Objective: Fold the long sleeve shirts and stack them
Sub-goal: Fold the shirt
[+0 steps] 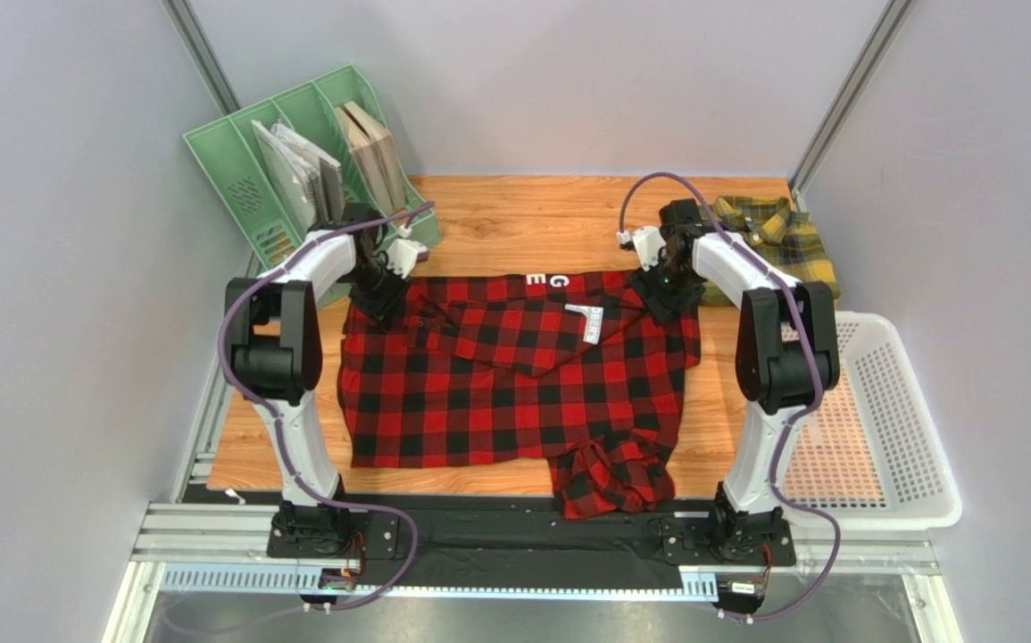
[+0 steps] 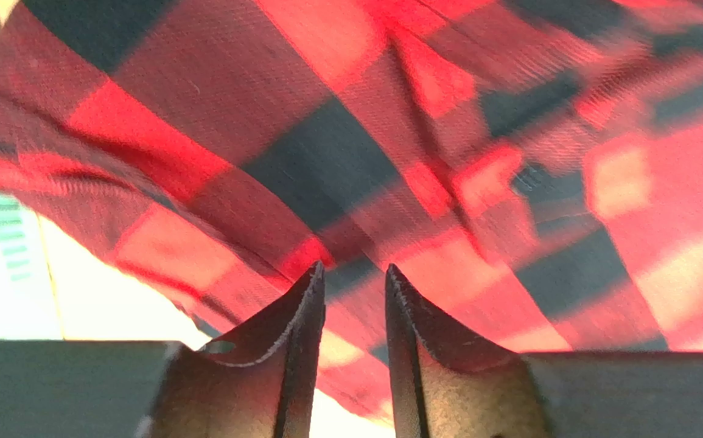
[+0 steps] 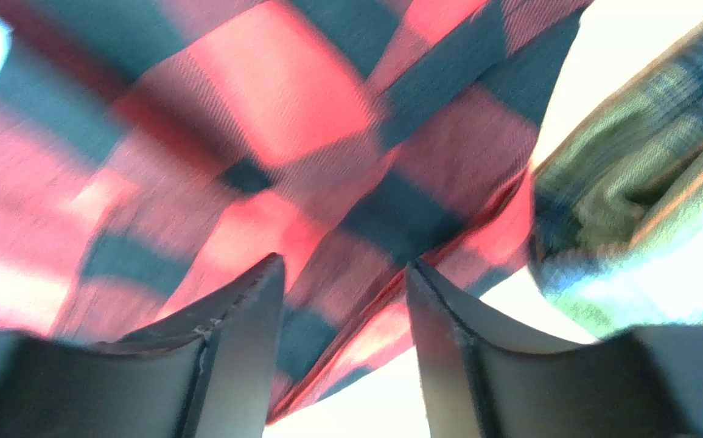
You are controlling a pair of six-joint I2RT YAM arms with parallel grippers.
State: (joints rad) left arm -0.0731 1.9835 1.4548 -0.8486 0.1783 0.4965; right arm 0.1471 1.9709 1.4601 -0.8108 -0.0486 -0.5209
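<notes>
The red-and-black check shirt (image 1: 507,375) lies spread on the wooden table (image 1: 521,215), with white letters (image 1: 550,283) at its far edge and a bunched sleeve at the near right. My left gripper (image 1: 384,306) hangs over its far left corner, jaws slightly apart just above the cloth (image 2: 355,271). My right gripper (image 1: 664,298) hangs over the far right corner, jaws open over the shirt's edge (image 3: 344,263). The yellow-and-green check shirt (image 1: 778,235) lies folded at the far right and shows in the right wrist view (image 3: 620,210).
A green file organizer (image 1: 299,161) holding books stands at the far left, close behind my left arm. A white perforated basket (image 1: 883,415) sits off the table's right side. Grey walls enclose the table on three sides.
</notes>
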